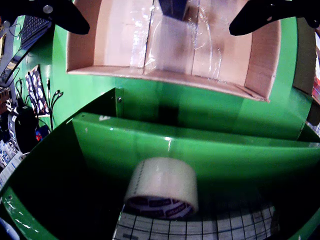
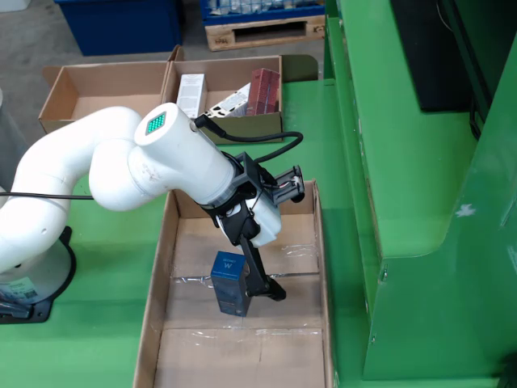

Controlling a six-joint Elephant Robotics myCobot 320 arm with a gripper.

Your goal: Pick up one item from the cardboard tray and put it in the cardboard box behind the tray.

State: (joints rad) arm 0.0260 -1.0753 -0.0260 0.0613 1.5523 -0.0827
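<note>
A roll of clear packing tape [image 1: 162, 192] lies nearest the wrist camera, on a gridded sheet [image 1: 200, 227] inside a green metal bin [image 1: 210, 150]; the fixed view shows none of this. Beyond the bin, the wrist view looks into a shallow cardboard box [image 1: 260, 65] with taped seams, and a dark blue object sits at the top edge of the picture between the two black fingers [image 1: 65, 17] of the end effector.

The fixed view makes that object plain: a small dark blue box [image 2: 230, 279] with a pale label, standing upright over the floor of the long cardboard box [image 2: 311, 267]. Whether it touches the floor or is just above it cannot be told. The end effector [image 2: 250, 283] reaches down beside it, one black finger [image 2: 260, 275] clear of its right side; the other finger is hidden behind it, and neither grips it. In the wrist view the fingers appear spread wide apart at the top corners.

The white arm [image 2: 121, 162] bends in from the left of the fixed view over the green worktop [image 2: 97, 307]. Behind it stands a cardboard tray [image 2: 121, 89] in two compartments; the right one holds a white carton [image 2: 191, 93] and a red carton [image 2: 262, 90], while the left one looks bare.
</note>
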